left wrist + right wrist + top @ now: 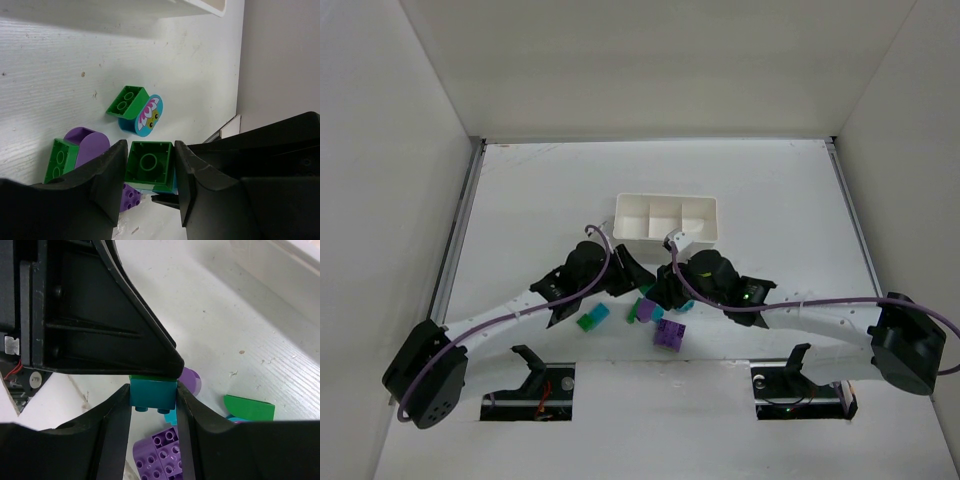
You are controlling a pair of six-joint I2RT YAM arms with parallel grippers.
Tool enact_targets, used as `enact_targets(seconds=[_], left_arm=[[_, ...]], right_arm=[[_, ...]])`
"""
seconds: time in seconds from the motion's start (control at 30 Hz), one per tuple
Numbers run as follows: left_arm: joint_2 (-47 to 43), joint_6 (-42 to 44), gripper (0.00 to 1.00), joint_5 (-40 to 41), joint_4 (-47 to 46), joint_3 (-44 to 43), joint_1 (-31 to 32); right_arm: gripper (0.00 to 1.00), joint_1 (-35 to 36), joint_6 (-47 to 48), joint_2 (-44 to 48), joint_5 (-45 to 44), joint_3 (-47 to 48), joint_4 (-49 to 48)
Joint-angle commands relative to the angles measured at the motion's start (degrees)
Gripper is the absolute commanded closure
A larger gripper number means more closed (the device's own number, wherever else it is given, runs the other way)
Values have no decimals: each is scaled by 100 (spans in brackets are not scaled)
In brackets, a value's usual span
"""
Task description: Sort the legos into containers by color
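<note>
Jointly gripped stack, on the near side of the tray (pixel 665 237).
Right gripper (pixel 153 401) clamps the teal brick (pixel 153 392); left gripper (pixel 149 172) pinches the green brick (pixel 148 161) joined to it, probably to split the colours.

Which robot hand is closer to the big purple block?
Right. The right gripper, holding the teal brick, sits just behind the purple block. The left gripper, holding the green brick, is farther away on its left.

Left fingers (pixel 107 180), right fingers (pixel 112 427) both clamped.
</note>
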State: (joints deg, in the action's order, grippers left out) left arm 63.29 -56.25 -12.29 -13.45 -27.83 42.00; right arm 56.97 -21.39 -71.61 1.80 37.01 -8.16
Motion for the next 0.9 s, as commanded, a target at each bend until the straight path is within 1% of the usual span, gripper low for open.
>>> enact_targets(seconds=[0.0, 0.1, 0.3, 0.4, 0.5, 0.7, 0.87], left_arm=[[-27, -105, 66, -142, -61, -144, -12], [-53, -193, 73, -89, -70, -117, -38], [-44, -299, 82, -28, -149, -56, -82], [-176, -343, 86, 60, -201, 41, -214], [-369, -369, 88, 113, -228, 129, -468], [-817, -317, 88, 52, -149, 322, -1162], [-1028, -229, 88, 43, -79, 507, -1532]], right_arm=[[71, -41, 91, 130, -163, 140, -581], [71, -41, 91, 113, -241, 104, -599], [71, -41, 108, 95, -295, 16, -607], [72, -33, 100, 139, -268, -28, -599], [72, -33, 82, 200, -260, -63, -572], [73, -33, 21, 358, -259, -133, -528], [72, -41, -14, 455, -303, -151, -502]])
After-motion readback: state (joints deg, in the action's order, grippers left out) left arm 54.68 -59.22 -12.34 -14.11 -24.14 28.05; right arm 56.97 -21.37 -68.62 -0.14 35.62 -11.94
